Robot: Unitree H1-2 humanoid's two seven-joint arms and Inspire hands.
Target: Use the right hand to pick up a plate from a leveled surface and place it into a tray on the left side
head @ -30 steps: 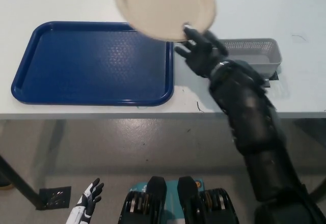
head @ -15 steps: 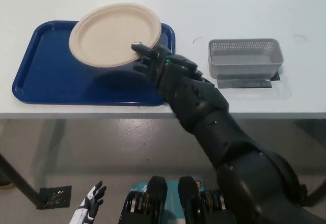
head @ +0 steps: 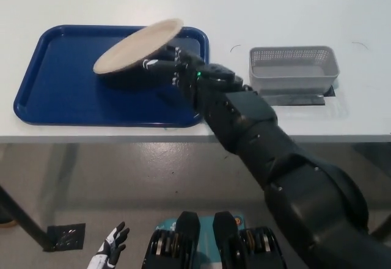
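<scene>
Here, the black right hand has opened and is letting go of a beige plate, which still leans tilted on its fingers above the blue tray.

The plate's raised edge points toward the far right, its lower edge toward the tray's middle, and its shadow falls on the tray floor. The tray lies on the left part of the white desk. A grey mesh basket stands on the desk, right of the tray and apart from it. The white left hand rests low at the bottom left, below the desk, fingers spread and holding nothing.
</scene>
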